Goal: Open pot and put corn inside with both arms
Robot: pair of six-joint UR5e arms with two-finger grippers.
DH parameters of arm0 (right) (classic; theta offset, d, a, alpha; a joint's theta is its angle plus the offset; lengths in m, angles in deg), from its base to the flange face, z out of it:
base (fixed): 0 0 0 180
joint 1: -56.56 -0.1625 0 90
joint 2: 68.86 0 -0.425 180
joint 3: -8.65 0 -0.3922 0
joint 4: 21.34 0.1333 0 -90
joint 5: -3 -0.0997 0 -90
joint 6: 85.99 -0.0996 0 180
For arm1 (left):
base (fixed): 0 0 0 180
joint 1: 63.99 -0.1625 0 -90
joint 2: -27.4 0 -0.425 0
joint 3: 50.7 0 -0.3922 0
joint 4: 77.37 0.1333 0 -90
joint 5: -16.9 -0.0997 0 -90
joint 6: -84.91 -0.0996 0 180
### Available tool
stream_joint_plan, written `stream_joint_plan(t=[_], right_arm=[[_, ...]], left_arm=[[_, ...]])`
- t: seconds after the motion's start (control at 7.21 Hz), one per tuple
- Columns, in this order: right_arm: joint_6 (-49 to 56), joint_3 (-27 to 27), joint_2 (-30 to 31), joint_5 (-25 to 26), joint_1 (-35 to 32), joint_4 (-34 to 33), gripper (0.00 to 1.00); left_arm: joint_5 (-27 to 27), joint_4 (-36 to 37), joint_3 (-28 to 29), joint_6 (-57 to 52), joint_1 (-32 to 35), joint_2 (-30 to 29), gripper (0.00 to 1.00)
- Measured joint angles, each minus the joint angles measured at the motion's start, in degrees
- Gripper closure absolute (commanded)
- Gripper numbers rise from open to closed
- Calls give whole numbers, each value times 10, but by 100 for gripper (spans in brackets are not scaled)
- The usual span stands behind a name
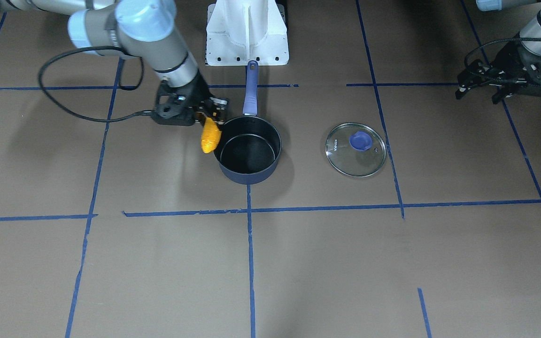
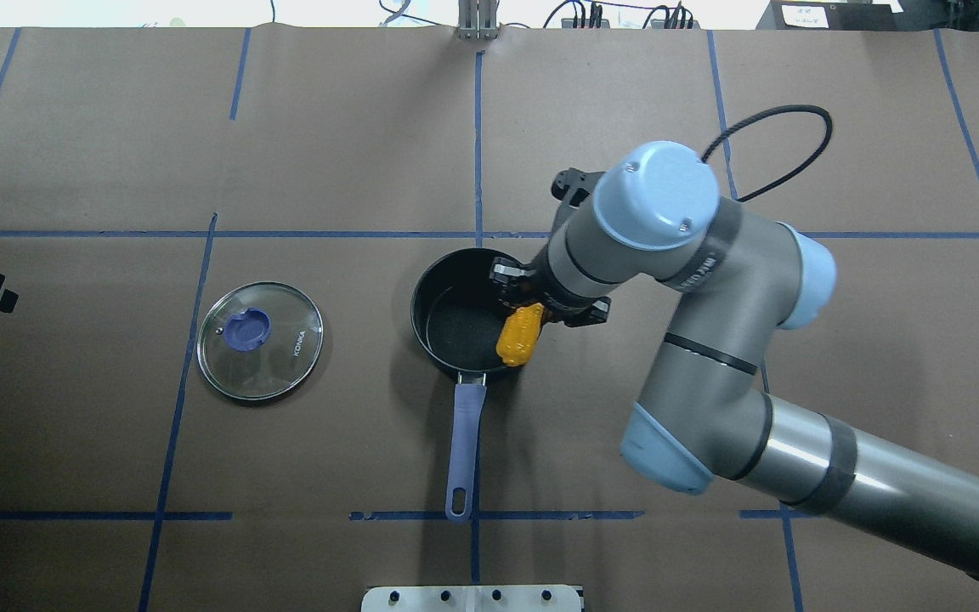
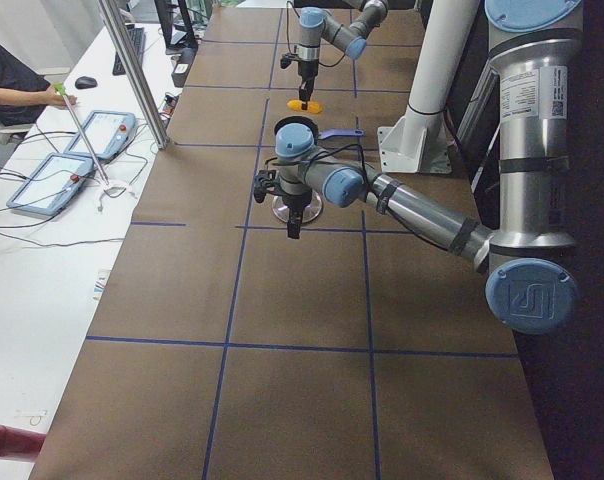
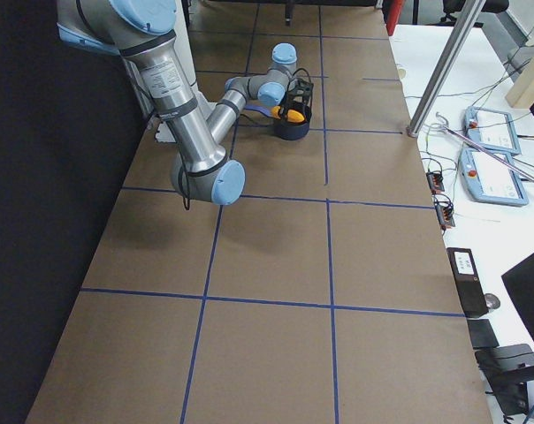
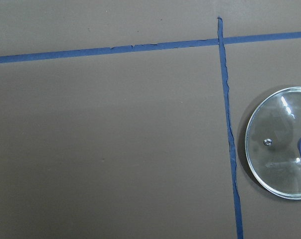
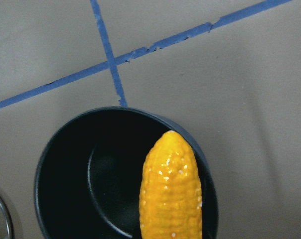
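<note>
The dark navy pot (image 1: 250,174) stands open and empty mid-table, its purple-blue handle (image 1: 251,94) pointing toward the robot's base. My right gripper (image 1: 210,112) is shut on the orange-yellow corn (image 1: 211,136) and holds it tilted, tapered end down, above the pot's rim on the robot's right side. The right wrist view shows the corn (image 6: 171,189) over the pot's black inside (image 6: 80,189). The overhead view shows the corn (image 2: 519,336) over the pot (image 2: 447,327). My left gripper (image 1: 477,96) is open, empty and well away from the pot on the robot's left.
The round glass lid (image 1: 356,149) with a blue knob lies flat on the table, apart from the pot on the robot's left; it also shows in the left wrist view (image 5: 280,144). A white stand (image 1: 247,30) sits behind the pot handle. Blue tape lines cross the brown table.
</note>
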Motion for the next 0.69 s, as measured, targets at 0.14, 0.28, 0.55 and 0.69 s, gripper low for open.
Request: stream_joint_plan(t=[0.14, 0.28, 0.55, 0.69], right_arm=[[-5, -14, -17, 4, 3, -2, 99], [-7, -27, -30, 5, 5, -3, 84], [-7, -38, -41, 6, 5, -3, 1], [-7, -40, -42, 6, 5, -3, 1]], left_arm=[[0, 0, 0, 0, 0, 0, 0], [0, 0, 0, 1, 0, 0, 0], [0, 0, 0, 1, 0, 1, 0], [0, 0, 0, 1, 0, 1, 0]])
